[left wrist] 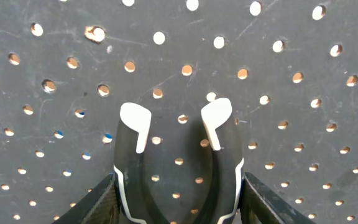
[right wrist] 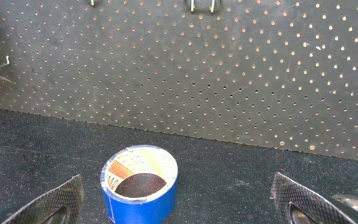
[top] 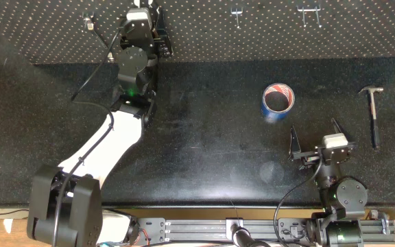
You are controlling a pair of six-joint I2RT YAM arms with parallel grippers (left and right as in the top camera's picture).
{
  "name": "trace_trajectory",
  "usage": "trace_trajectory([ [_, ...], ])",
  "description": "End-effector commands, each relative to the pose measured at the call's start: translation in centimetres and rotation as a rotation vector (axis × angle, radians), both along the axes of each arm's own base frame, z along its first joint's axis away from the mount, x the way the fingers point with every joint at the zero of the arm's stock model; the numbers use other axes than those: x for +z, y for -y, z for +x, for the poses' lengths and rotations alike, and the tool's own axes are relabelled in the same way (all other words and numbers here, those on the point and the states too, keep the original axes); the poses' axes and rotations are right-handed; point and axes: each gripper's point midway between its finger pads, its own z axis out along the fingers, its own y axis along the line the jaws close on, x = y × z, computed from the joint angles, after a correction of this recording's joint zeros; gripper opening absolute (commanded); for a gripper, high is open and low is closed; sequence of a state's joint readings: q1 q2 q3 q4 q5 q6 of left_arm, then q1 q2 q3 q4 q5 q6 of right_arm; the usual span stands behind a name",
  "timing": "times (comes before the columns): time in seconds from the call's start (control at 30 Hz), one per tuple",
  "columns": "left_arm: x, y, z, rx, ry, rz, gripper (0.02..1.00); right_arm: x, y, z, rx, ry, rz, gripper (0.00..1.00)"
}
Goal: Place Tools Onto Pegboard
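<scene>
The left tool [left wrist: 176, 124] is close against the pegboard [left wrist: 303, 180], pads [left wrist: 135, 121] moderately apart with a tool's black-and-white handles between them. From above, its own wrist mostly hides it. The right tool [top: 314, 137] is spread wide and empty over the desk [top: 204, 130]; its fingers are cut off in the wrist view. Just beyond it the blue tape roll [right wrist: 140, 183] stands hole-up. The hammer [top: 373, 113] lies flat farther right. Several hooks [top: 309, 12] hang on the board.
</scene>
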State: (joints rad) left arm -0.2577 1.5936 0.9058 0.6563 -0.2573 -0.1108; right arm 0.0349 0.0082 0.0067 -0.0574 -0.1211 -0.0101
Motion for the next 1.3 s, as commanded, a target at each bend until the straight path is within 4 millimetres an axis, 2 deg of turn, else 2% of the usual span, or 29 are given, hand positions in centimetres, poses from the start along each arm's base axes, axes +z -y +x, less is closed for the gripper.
trace_trajectory([
  [0.03,0.1,0.2,0.7,-0.005,0.014,0.023,0.027,-0.1,-0.2,-0.1,0.008,0.0,-0.006,0.98],
  [0.17,-1.3,0.3,1.1,-0.006,-0.014,0.03,0.029,-0.1,-0.2,-0.1,0.008,0.0,-0.006,0.98],
  [0.37,-2.2,0.4,1.7,-0.006,-0.012,0.029,0.029,-0.1,-0.2,-0.1,0.008,0.0,-0.006,0.98],
  [0.4,-2.3,0.4,1.7,-0.006,-0.012,0.029,0.06,-0.1,-0.2,-0.1,0.008,0.0,-0.006,0.98],
  [0.43,-2.3,0.4,1.7,-0.006,-0.012,0.029,0.161,-0.1,-0.2,-0.1,0.008,0.0,-0.006,0.98],
  [0.5,-2.3,0.4,1.7,-0.005,-0.013,0.029,0.489,-0.1,-0.2,-0.1,0.008,0.0,-0.006,0.98],
  [0.7,-2.3,0.4,1.7,-0.006,-0.013,0.021,0.95,-0.1,-0.2,-0.1,0.008,0.0,-0.006,0.98],
  [0.73,-2.3,0.4,1.7,-0.006,-0.013,0.017,0.996,-0.1,-0.2,-0.1,0.008,0.0,-0.006,0.98],
  [0.87,-1.8,1.0,0.9,-0.051,-0.044,0.023,0.996,-0.1,-0.2,-0.1,0.008,0.0,-0.006,0.98],
  [0.97,-1.5,0.2,-1.3,-0.046,-0.132,0.043,0.993,-0.1,-0.2,-0.1,0.008,0.0,-0.006,0.978],
  [1.0,-1.5,-0.4,-2.5,-0.046,-0.154,0.046,0.996,-0.1,-0.2,-0.1,0.008,0.0,-0.006,0.98],
  [1.1,-2.3,-3.3,-7.7,-0.053,-0.153,0.032,0.996,-0.1,-0.2,-0.1,0.008,0.0,-0.006,0.98],
  [1.17,-3.6,-6.3,-12.4,-0.009,-0.117,0.017,0.996,-0.1,-0.2,-0.1,0.008,0.0,-0.006,0.98],
  [1.3,-5.1,-9.6,-17.3,0.083,-0.055,0.01,0.996,-0.1,-0.2,-0.1,0.008,0.0,-0.006,0.978],
])
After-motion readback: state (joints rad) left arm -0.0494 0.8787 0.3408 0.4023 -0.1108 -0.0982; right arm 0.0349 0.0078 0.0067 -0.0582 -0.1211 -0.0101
